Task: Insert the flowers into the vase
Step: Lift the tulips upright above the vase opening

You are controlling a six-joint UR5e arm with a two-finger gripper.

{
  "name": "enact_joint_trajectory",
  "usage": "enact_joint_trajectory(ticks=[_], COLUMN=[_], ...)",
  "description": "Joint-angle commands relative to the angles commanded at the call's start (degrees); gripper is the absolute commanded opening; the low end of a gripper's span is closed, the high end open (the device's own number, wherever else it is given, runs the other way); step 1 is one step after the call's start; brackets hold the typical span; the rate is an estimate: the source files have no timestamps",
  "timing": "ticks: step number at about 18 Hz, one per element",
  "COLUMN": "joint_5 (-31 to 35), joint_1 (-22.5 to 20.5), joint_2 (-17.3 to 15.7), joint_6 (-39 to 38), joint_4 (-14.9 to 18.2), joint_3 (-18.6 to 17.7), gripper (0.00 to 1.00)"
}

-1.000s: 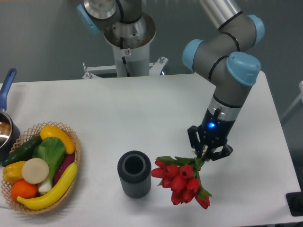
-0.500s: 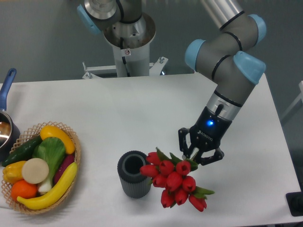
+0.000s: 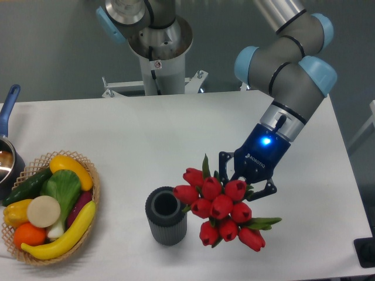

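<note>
The flowers (image 3: 220,208), a bunch of red tulips with green leaves, hang in the air just right of the vase, heads turned toward the camera. My gripper (image 3: 243,178) is shut on their stems, which the blooms mostly hide. The vase (image 3: 166,215) is a dark grey ribbed cylinder standing upright near the table's front edge, its round mouth open and empty. The leftmost tulip heads overlap the vase's right rim in the image; whether they touch it I cannot tell.
A wicker basket (image 3: 94,186) of fruit and vegetables sits at the front left. A blue-handled pot (image 3: 8,153) stands at the left edge. The arm's base column (image 3: 158,50) rises behind the table. A dark object (image 3: 366,253) lies at the front right corner.
The gripper has tilted and carried the flowers up and left toward the vase. The blooms now face the camera more and reach the vase's right rim.
</note>
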State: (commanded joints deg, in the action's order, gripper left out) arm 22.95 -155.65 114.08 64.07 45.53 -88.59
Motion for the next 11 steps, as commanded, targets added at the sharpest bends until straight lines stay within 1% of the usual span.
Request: enact_joint_trajectory(ticks=[4,5,7,11], joint_5=[-4.0,-4.1,-4.6,-8.6], joint_1=[0.2,0.3,0.9,2.3], joint_2=[-0.1,-0.2,-0.2,-0.1], joint_6=[0.0,-0.1,-0.3,-0.3], joint_4=[0.0,0.0,0.0,-0.8], joint_3=[0.3,0.4,0.5,0.5], gripper=[0.08,0.08,0.08,0.08])
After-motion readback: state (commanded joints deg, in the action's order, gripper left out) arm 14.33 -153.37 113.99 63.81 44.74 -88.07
